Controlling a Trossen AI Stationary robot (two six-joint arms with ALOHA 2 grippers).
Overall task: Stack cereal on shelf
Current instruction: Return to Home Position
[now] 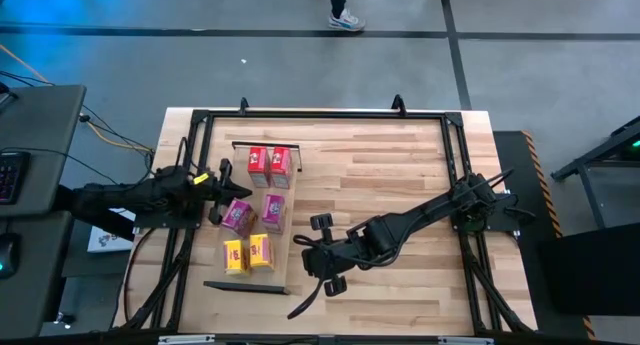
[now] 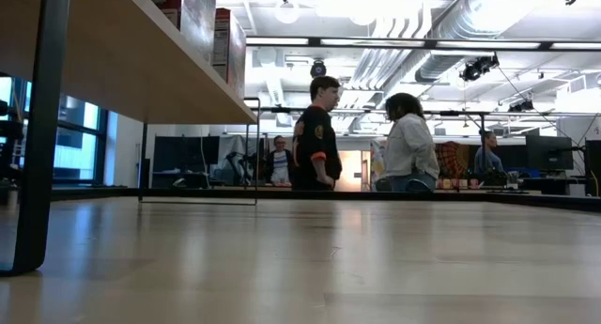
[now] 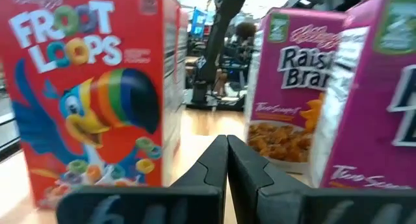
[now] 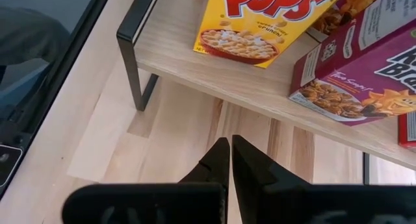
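Red cereal box (image 3: 84,100), left wrist view: "FROOT LOOPS" in big white letters; brand script above it cut off at edge.
Magenta cereal box (image 3: 292,100) beside it: pale "Kellogg's" script, then "Raisi… Bran", name partly hidden; small script below reads "Two Scoops".
Second magenta box (image 3: 383,87): fragments of white letters only, unreadable.
Yellow cereal box (image 4: 260,23), right wrist view: "POPS" in red; fine line beneath illegible.
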